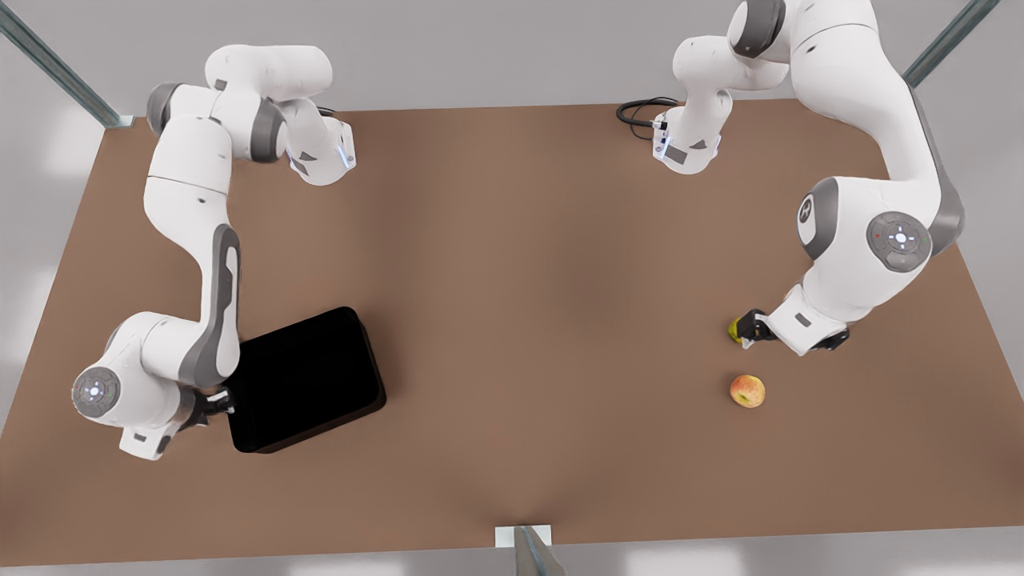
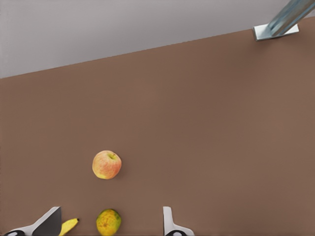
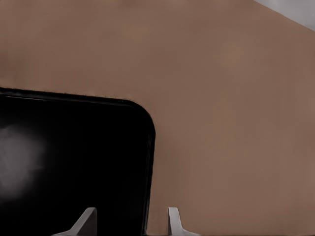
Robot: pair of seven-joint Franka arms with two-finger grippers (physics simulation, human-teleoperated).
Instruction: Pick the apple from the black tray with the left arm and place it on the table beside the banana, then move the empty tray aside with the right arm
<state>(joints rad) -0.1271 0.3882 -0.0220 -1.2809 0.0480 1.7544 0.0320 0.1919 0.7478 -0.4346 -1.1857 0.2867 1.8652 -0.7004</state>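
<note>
Two pairs of fingers stand spread and hold nothing. The right gripper (image 1: 226,404), at the front view's lower left, straddles the rim of the flat glossy black rectangular tray (image 1: 308,380), one finger (image 3: 84,222) over the tray, the other (image 3: 173,222) outside. Closing too shallow could let the slick rim slip or swing the tray. The left gripper (image 1: 748,328), at the front view's right, hovers by the rough yellow-green round fruit (image 2: 109,221) and small curved yellow banana (image 2: 68,226). The small pinkish-red and yellow apple (image 1: 747,390) rests near them on the matte brown counter (image 1: 544,264); a careless move could nudge it rolling.
</note>
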